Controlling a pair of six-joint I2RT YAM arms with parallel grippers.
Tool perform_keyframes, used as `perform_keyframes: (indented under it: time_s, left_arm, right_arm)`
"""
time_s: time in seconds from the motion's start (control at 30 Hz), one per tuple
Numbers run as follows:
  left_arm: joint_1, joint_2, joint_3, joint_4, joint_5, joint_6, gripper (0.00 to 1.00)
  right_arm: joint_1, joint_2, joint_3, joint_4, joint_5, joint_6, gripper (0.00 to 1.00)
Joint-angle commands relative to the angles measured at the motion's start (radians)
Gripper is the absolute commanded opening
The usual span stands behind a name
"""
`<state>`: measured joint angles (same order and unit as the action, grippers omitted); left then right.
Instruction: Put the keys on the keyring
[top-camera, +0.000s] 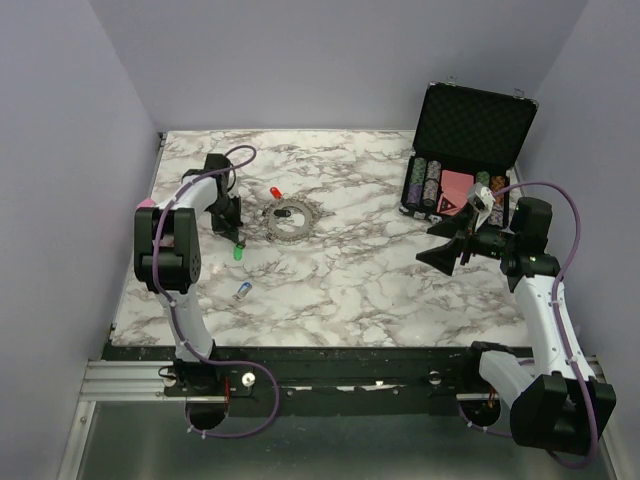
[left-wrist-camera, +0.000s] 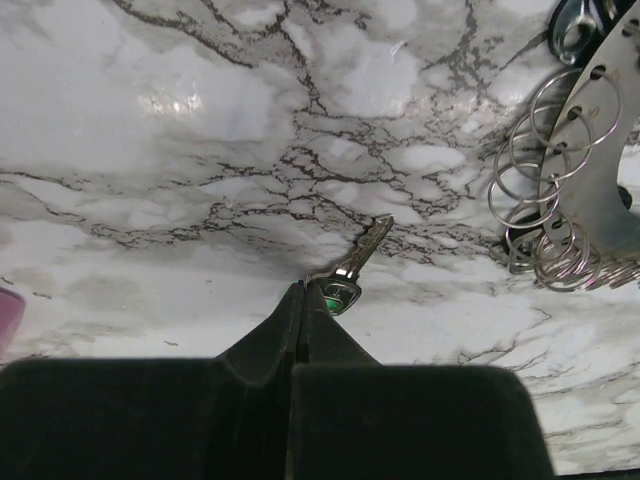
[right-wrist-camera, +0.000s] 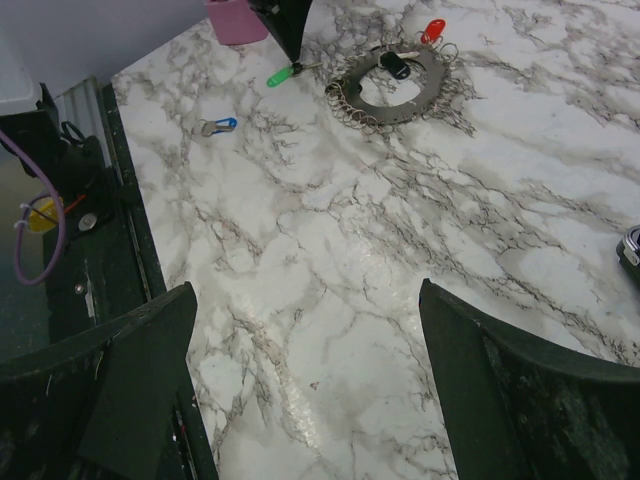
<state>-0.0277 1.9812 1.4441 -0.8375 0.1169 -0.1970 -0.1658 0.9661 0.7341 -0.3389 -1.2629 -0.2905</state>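
The left fingers (left-wrist-camera: 268, 345) pinch the green key (left-wrist-camera: 352, 272); next, carry it to the keyring (left-wrist-camera: 592, 165). The right fingers (right-wrist-camera: 130, 370) wait apart.

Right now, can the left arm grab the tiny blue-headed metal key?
Probably not yet: the left claw is shut on the green-headed metal key, though the blue-headed metal key lies nearby, uncovered.

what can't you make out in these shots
- Left wrist: the green key has its head mostly hidden behind the tips of the left gripper.
- Left wrist: the keyring is cut off by the right edge.
- Right wrist: the red key and black key are too small to tell if they are threaded on.
- Top: the blue key is too small for detail.
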Motion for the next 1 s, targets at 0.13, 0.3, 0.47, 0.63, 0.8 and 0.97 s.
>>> perform_keyframes:
  time_s: [0.13, 0.3, 0.47, 0.63, 0.8, 0.97]
  left_arm:
    - [0.005, -0.234, -0.183, 0.126, 0.038, 0.068, 0.00]
    - [-0.006, -0.435, -0.286, 0.192, 0.133, 0.094, 0.00]
    - [-0.076, -0.665, -0.390, 0.241, 0.283, 0.168, 0.00]
    - [-0.277, -0.905, -0.510, 0.362, 0.411, 0.229, 0.00]
    - [-0.512, -1.064, -0.623, 0.582, 0.491, 0.159, 0.00]
    - [-0.776, -1.056, -0.663, 0.782, 0.410, 0.152, 0.00]
  right_arm:
    - [-0.006, -0.023, 0.028, -0.018, 0.007, -0.030, 1.00]
    - [-0.005, -0.024, 0.027, -0.040, -0.007, -0.059, 1.00]
    - [-0.005, -0.023, 0.022, -0.127, -0.091, -0.201, 1.00]
    - [-0.003, -0.001, 0.036, -0.461, -0.188, -0.667, 1.00]
    - [0.038, 0.089, 0.169, -0.922, -0.135, -1.164, 1.00]
    - [0.158, 0.166, 0.241, -1.080, -0.081, -1.270, 0.94]
